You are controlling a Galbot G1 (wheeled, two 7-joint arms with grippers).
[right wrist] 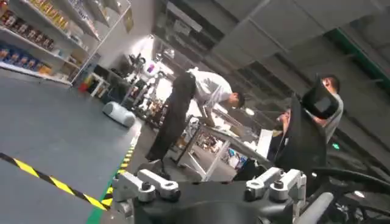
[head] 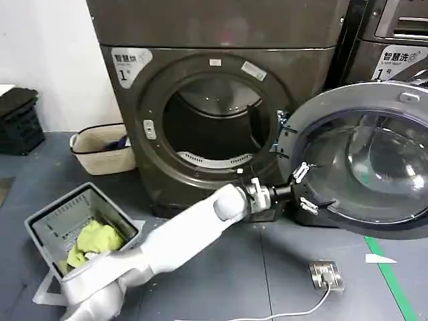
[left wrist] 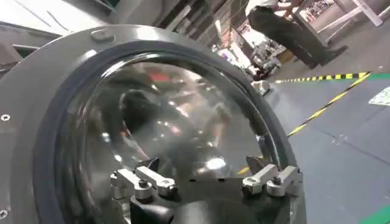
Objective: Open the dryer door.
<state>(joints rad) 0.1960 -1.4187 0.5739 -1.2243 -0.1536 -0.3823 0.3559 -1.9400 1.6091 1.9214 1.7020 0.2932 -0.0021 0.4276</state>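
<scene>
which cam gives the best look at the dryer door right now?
Head view: the dryer door shows swung wide open to the right of the drum opening, with the left gripper at its inner rim. The left wrist view shows its bulging glass and grey rim close up. The right wrist view faces the room instead.

Readable labels on the two machines

A white sticker (head: 129, 65) at the upper left of the dryer's front panel reads "智慧烘" with a large "1" and small characters beside it. At the frame's upper right, the second machine's sticker (head: 400, 61) shows "智慧洗" and "1".
</scene>
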